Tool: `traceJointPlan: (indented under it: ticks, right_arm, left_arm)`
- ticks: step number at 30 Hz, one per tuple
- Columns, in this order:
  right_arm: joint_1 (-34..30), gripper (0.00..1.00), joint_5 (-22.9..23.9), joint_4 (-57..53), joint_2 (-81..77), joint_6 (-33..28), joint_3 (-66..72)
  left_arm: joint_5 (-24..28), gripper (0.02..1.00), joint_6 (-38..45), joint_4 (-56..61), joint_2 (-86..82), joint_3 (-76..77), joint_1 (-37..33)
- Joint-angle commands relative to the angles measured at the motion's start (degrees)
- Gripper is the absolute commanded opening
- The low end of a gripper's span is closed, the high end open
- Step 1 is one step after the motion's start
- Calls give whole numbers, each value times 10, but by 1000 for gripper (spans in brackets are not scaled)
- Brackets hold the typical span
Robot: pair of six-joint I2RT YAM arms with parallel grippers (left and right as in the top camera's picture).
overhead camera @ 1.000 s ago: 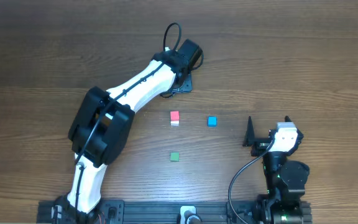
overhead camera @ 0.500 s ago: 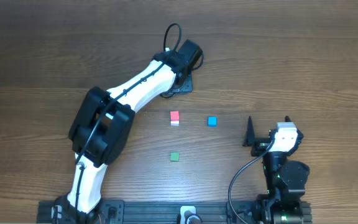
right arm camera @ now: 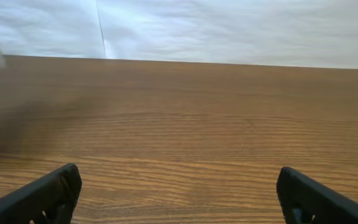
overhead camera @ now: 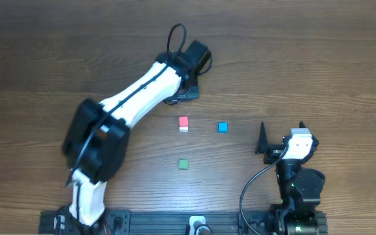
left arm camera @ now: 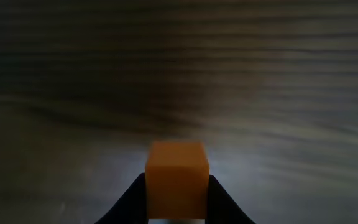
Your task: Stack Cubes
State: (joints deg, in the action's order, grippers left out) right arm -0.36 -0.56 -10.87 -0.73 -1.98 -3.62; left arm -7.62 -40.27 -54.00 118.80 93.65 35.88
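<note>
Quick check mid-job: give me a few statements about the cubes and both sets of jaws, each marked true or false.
1. The left jaws are shut on a small orange cube. True.
2. In the top view, the small red cube lies left of the small blue cube. True.
3. The right jaws hold the small blue cube. False: they are open and empty, and that cube rests on the wooden table apart from them.
4. The small green cube sits on top of the small blue cube. False: it lies by itself on the table, nearer the arms' bases.
</note>
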Motion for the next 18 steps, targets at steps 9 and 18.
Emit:
traceJointPlan:
  ticks: [9, 18]
  right_arm:
    - [-3, 993, -7, 0, 4, -2, 4]
    - [-3, 991, -7, 0, 4, -2, 4]
  left_arm:
    - [-47, 40, -113, -29, -217, -136, 99]
    - [-41, 42, -116, 24, -210, -194, 104]
